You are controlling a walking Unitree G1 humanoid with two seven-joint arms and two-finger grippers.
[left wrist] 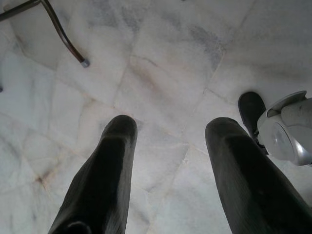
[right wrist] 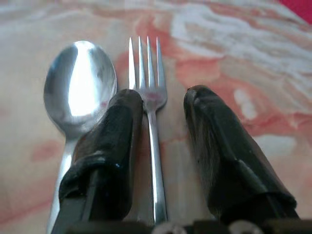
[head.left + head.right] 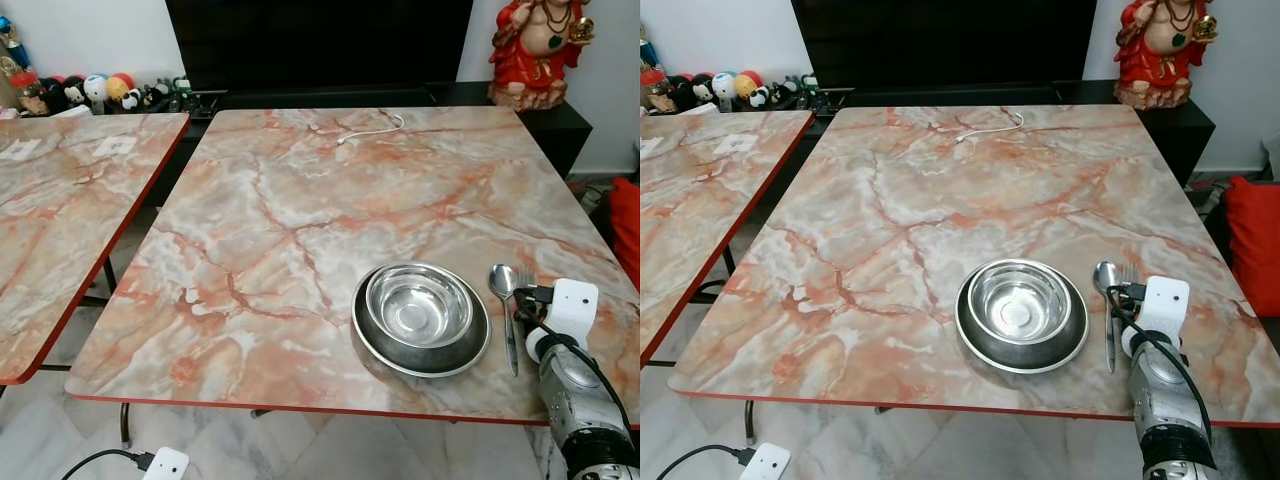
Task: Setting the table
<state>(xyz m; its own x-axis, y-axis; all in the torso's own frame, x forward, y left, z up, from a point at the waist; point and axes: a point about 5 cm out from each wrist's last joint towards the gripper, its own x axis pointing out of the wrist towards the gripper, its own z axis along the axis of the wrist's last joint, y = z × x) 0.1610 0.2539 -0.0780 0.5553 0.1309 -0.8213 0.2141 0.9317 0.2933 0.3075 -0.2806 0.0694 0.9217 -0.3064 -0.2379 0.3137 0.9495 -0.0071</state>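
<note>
On the near right part of the marble-patterned table [image 3: 300, 220], the place setting consists of a steel bowl [image 3: 419, 307] nested in a steel plate [image 3: 372, 340], with a spoon [image 3: 504, 295] just beside the plate's right rim and a fork [image 2: 148, 92] lying parallel to the spoon on its outer side.

The right gripper [image 2: 163, 112] is positioned low over the fork. Its fingers stand apart and are closed on nothing; the fork handle runs between them. One finger [image 2: 114, 141] sits between fork and spoon and partly overlaps the spoon's neck.

The left gripper [image 1: 170, 141] hangs idle over the floor tiles [image 1: 161, 73], fingers spread and empty.

Hazards, assessed from this position:
- Sideways motion of the right gripper is likely to drag the inner finger across the spoon and skew it out of parallel, or push it against the plate.
- Closing the fingers would probably pinch the fork and lift or rotate it on withdrawal.
- A straight upward retreat appears the safest exit.
</note>
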